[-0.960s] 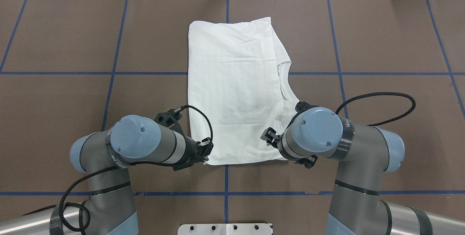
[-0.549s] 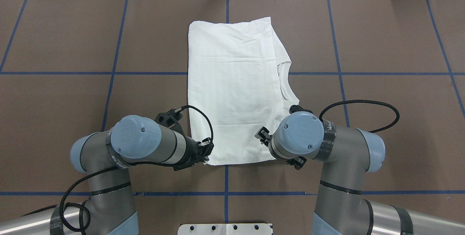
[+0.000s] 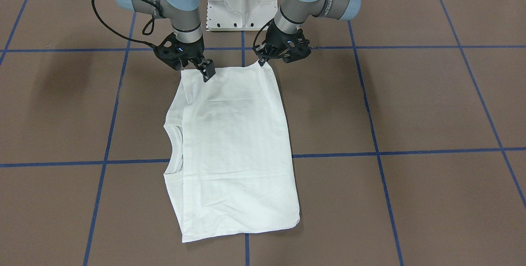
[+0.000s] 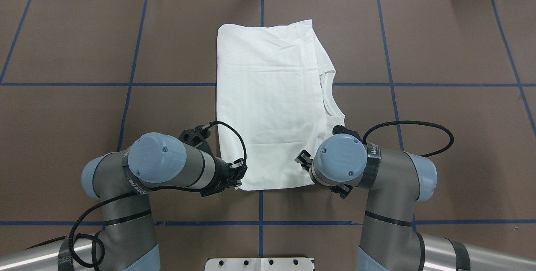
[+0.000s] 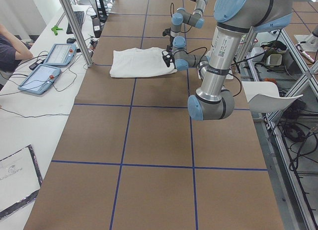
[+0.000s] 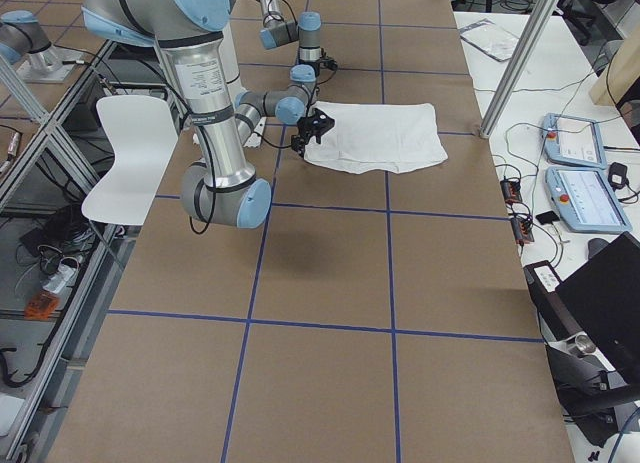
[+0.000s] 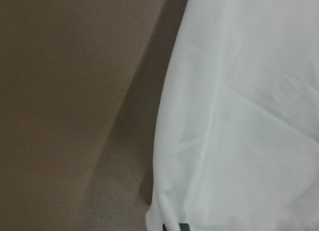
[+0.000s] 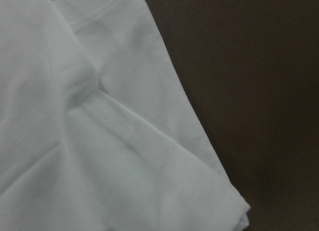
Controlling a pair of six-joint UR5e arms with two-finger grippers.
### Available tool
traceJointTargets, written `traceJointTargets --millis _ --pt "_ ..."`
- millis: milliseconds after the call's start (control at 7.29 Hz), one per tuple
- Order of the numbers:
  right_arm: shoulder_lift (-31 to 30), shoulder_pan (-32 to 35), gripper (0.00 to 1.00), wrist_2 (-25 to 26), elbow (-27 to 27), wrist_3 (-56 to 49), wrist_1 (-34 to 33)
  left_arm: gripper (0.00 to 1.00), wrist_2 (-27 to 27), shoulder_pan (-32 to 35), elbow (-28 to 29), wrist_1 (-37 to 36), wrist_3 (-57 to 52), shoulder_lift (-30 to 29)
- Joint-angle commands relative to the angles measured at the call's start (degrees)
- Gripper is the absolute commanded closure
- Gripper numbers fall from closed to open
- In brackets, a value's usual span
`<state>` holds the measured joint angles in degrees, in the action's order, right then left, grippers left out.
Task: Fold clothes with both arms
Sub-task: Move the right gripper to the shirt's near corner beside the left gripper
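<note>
You see one white T-shirt (image 3: 234, 146) and two grippers: the left gripper (image 3: 261, 61) pinches its corner; the right gripper (image 3: 206, 73) has its fingers spread.

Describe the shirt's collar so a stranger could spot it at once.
The brown table, gridded with blue tape, holds one folded white T-shirt. Its collar sits midway along the shirt's edge on the robot's right, the only curved notch in that outline.
</note>
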<state>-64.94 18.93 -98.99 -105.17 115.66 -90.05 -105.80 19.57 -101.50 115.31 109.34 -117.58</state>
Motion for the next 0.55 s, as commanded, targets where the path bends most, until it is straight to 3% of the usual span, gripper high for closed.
traceJointTargets --millis 0,412 --pt "-0.2 -0.4 0.0 0.2 1.3 0.0 0.0 1.0 0.1 -0.1 0.1 0.0 0.0 -0.3" --pt "0.1 -0.1 0.03 0.2 1.5 -0.1 0.2 1.0 0.1 -0.1 0.3 0.1 0.0 -0.3"
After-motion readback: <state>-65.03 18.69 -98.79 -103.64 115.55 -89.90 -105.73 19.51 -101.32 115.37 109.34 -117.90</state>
